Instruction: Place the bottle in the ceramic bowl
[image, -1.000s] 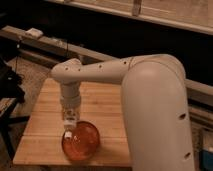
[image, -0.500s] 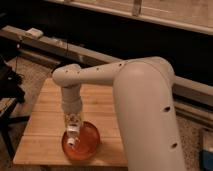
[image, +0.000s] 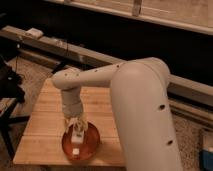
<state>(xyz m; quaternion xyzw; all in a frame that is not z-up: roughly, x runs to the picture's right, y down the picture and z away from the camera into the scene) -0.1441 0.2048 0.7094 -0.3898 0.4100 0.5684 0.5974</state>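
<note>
Leftward, sitting in shadow beside the wooden tabletop (image: 45, 125): some dark equipment (image: 9, 82), too dim for making out more. Reaching in from the right and bending down over the near part of the tabletop: a thick white arm (image: 125, 95). Hanging at its end, the jaws (image: 76, 131), pointing down at a slant into the ceramic bowl (image: 89, 145). No longer gripping, as far as can be made out, the upper end of the bottle (image: 76, 140), a small pale shape standing upright inside the bowl between the fingers; jaws looking wide open around it, though whether its base is touching the bowl's floor cannot be told. Resting near the tabletop's front edge, the reddish-orange bowl itself, glossy and round. Running across behind, from upper left to right: a long grey rail (image: 65, 47) against a dark backdrop. Peeking in at the far lower right corner: a blue object (image: 207, 152).
</note>
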